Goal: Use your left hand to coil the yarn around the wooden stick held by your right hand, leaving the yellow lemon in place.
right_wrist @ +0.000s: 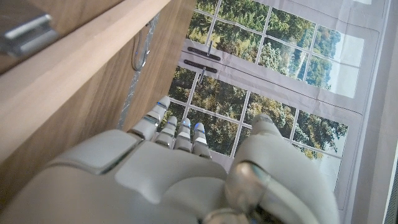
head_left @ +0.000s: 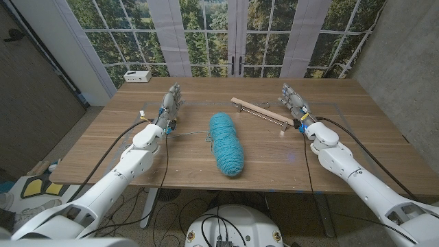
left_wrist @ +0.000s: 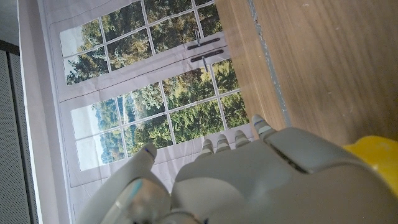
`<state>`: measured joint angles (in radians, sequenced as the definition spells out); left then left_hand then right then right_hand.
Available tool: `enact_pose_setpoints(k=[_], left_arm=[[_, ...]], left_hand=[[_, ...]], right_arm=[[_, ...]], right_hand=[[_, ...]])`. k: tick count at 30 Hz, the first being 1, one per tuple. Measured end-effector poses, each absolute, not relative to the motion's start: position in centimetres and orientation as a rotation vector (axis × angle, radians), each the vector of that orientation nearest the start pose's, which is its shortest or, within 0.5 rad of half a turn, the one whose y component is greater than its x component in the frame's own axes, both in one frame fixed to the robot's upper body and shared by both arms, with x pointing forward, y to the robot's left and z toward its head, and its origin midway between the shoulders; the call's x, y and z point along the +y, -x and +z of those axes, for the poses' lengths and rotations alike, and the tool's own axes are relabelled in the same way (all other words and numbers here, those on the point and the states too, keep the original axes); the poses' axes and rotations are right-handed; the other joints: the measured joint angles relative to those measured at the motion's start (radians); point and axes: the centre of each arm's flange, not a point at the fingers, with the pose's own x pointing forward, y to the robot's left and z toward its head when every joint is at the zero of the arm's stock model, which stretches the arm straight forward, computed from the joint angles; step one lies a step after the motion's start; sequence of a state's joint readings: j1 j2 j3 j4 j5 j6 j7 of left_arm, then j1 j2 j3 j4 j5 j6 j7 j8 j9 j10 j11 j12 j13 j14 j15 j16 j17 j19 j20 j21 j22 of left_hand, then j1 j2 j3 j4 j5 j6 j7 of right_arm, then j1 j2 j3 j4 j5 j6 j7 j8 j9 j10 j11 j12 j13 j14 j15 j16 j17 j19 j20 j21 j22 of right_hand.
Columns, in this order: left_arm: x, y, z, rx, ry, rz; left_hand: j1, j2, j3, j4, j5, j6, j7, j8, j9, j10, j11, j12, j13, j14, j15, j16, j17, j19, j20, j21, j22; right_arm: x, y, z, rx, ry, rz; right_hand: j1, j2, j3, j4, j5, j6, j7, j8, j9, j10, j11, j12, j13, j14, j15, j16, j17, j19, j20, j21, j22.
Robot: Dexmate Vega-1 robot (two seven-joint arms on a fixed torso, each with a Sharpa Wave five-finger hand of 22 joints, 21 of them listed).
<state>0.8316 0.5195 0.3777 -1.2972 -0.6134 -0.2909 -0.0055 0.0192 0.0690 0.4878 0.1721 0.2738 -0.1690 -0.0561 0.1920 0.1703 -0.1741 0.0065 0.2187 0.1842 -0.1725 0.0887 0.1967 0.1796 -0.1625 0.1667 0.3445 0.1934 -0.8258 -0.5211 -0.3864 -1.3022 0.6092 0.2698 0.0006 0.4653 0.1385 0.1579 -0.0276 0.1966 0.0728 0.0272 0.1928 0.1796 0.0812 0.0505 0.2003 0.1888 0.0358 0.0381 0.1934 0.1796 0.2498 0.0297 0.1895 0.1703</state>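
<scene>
A teal yarn skein [head_left: 227,143] lies in the middle of the table. The wooden stick [head_left: 260,112] lies slanted on the table behind it, its right end close to my right hand [head_left: 293,100]; it also runs past that hand [right_wrist: 168,180] as a pale wooden stick [right_wrist: 74,59]. The right hand holds nothing, fingers straight and apart. My left hand [head_left: 171,103] stands left of the skein, fingers stretched out, holding nothing. A yellow lemon [left_wrist: 375,158] peeks out right beside the left hand [left_wrist: 261,180].
A white box [head_left: 138,76] sits at the table's far left edge. A thin strand [head_left: 188,134] runs on the wood between the left arm and the skein. Windows stand behind the table [head_left: 357,130].
</scene>
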Motion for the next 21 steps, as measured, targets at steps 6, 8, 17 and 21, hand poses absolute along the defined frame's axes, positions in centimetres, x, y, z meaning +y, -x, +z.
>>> enact_pose_setpoints(k=[6, 8, 17, 21], left_arm=[[29.5, -65.2, -1.9, -0.620, -0.074, -0.144], [29.5, -65.1, -1.7, -0.628, -0.099, -0.133], [29.1, -64.6, -0.4, -0.661, -0.244, -0.093], [28.7, -64.4, 0.2, -0.660, -0.323, -0.078]], left_hand=[[0.010, 0.009, -0.006, -0.014, 0.000, 0.019, -0.006, 0.009, 0.000, 0.005, 0.025, 0.022, 0.005, 0.009, 0.019, 0.015, 0.000, 0.027, 0.015, 0.009, 0.005], [0.014, 0.013, -0.007, -0.021, 0.000, 0.039, -0.005, 0.016, 0.000, 0.016, 0.035, 0.027, 0.005, 0.028, 0.025, 0.015, 0.000, 0.040, 0.017, 0.012, 0.005], [0.116, 0.034, 0.031, -0.111, -0.034, 0.121, 0.018, 0.016, 0.005, 0.114, 0.026, 0.041, 0.005, 0.161, 0.010, 0.029, -0.003, 0.107, 0.039, 0.026, 0.002], [0.148, 0.042, 0.050, -0.141, -0.046, 0.139, 0.015, 0.016, 0.005, 0.129, 0.026, 0.041, 0.005, 0.165, 0.006, 0.029, -0.003, 0.120, 0.040, 0.026, 0.002]], right_arm=[[-28.6, -65.4, -2.0, -0.578, 0.088, 0.152], [-28.5, -65.3, -1.8, -0.577, 0.123, 0.134], [-28.2, -64.8, -1.2, -0.564, 0.259, 0.073], [-28.1, -64.5, -1.1, -0.559, 0.311, 0.052]], right_hand=[[0.033, 0.012, 0.024, -0.024, -0.003, 0.033, -0.010, 0.011, 0.000, 0.032, 0.007, 0.007, 0.000, 0.026, 0.014, 0.008, 0.000, 0.000, 0.028, 0.000, 0.000], [0.045, 0.016, 0.033, -0.033, -0.004, 0.044, -0.013, 0.011, 0.000, 0.042, 0.010, 0.007, 0.000, 0.034, 0.016, 0.008, 0.000, 0.000, 0.028, 0.000, 0.002], [0.070, 0.022, 0.052, -0.052, -0.004, 0.073, -0.028, 0.015, 0.000, 0.061, 0.004, 0.008, 0.000, 0.055, 0.015, 0.012, 0.000, 0.006, 0.033, 0.007, 0.005], [0.078, 0.030, 0.057, -0.057, -0.004, 0.083, -0.028, 0.015, 0.000, 0.069, 0.005, 0.008, 0.000, 0.065, 0.014, 0.016, 0.000, 0.011, 0.039, 0.008, 0.005]])
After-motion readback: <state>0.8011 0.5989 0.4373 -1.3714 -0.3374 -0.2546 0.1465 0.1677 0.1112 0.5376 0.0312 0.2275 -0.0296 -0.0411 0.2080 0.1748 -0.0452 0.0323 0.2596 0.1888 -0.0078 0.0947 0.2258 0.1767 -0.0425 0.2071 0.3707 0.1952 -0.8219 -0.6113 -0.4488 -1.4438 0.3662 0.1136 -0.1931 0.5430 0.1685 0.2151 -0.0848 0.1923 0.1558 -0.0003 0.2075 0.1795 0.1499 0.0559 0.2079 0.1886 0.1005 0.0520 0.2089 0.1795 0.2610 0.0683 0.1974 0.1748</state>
